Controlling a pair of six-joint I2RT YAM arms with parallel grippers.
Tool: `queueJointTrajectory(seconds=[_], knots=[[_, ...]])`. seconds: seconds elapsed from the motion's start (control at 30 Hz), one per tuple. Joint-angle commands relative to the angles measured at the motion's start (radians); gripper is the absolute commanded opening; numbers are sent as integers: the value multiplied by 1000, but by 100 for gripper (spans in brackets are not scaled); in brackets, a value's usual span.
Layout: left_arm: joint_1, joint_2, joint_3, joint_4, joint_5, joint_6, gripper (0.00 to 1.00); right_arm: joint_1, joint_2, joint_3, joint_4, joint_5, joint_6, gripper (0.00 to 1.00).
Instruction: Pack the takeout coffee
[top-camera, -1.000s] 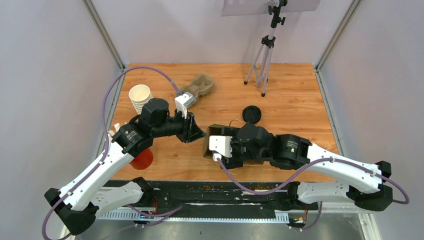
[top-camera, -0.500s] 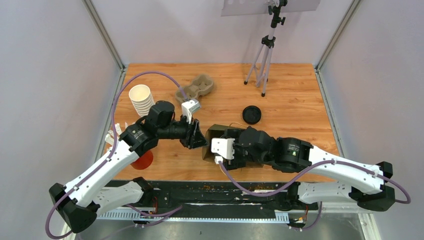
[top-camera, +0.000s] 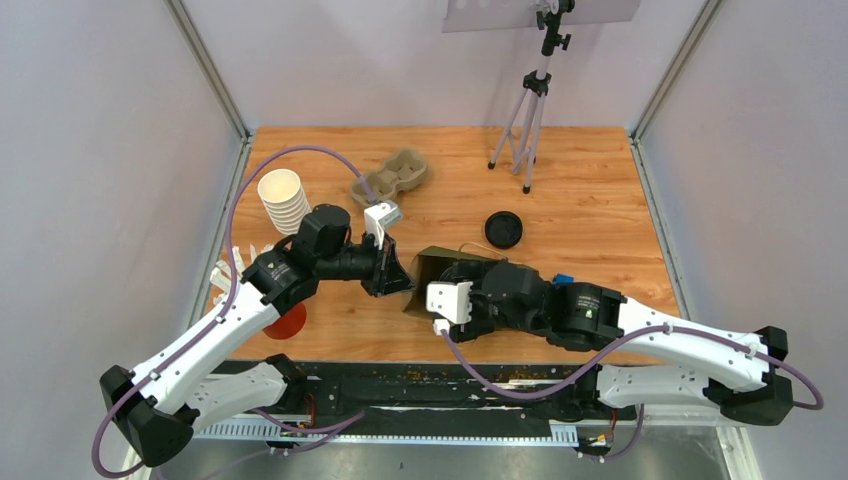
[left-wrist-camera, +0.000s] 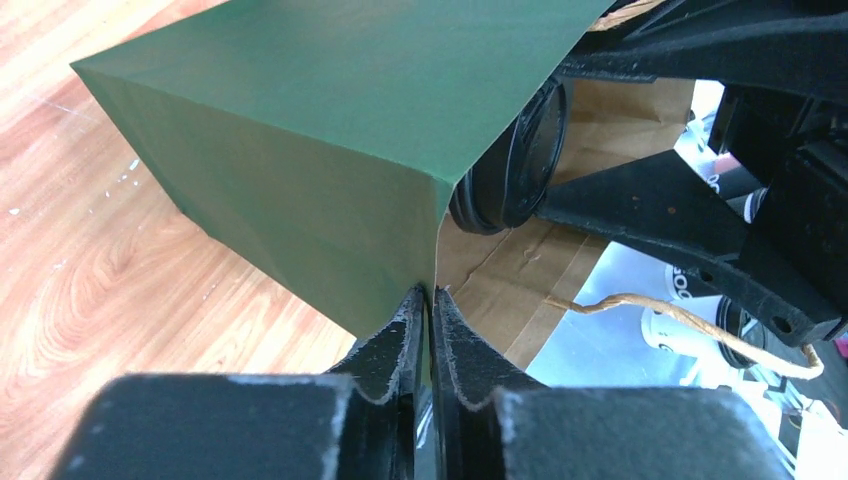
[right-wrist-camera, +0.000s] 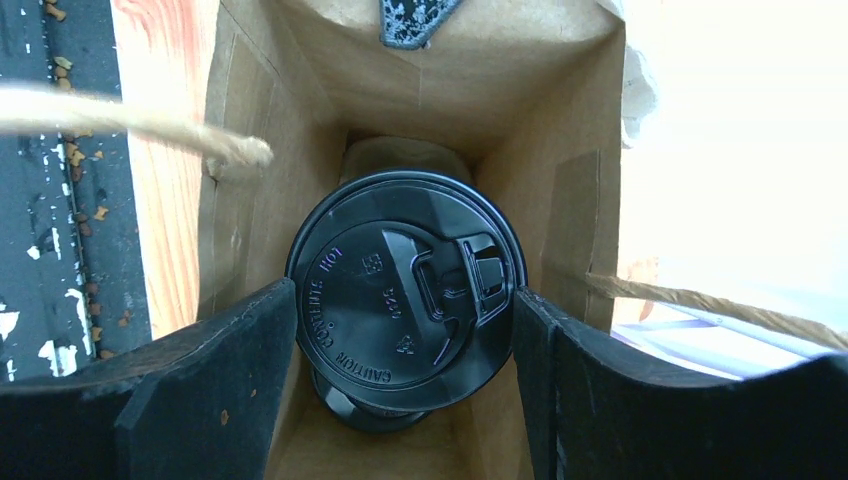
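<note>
matt green paper bag (left-wrist-camera: 300, 130), kraft-brown inside; glossy black plastic lid (right-wrist-camera: 405, 290); smooth wood-grain table (left-wrist-camera: 90, 300)

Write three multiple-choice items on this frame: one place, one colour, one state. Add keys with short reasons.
1. Where is the lidded cup between the right tool's fingers?
A. In a cardboard carrier
B. Inside the paper bag
C. On a stack of cups

2. What colour is the paper bag's outside?
A. Red
B. White
C. Dark green

3. What is the left tool doing?
A. Hanging wide open
B. Pinched shut on the bag's edge
C. Holding a loose lid

1 B: brown bag walls surround the cup in the right wrist view.
2 C: the left wrist view shows a dark green outer face.
3 B: its fingers meet on the bag's edge.
</note>
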Motion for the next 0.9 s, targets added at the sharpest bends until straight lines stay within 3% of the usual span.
queueJointTrajectory(seconds=[0.0,0.13,0.27,0.53,0.87], knots=[[2,-16,25,74,1,19,9,4,-6,-5,118,41,-67,71],[2,-17,15,113,-4,31,0,-11,49,26,129,53,-107,71],[2,-27,9,149,-42,22,0,-47,75,14,200,19,-156,71],[2,-102,9,73,-223,49,2,-108,128,46,247,-75,-194,71],[2,-157,-85,64,-165,29,6,-111,131,-57,307,-143,-228,71]])
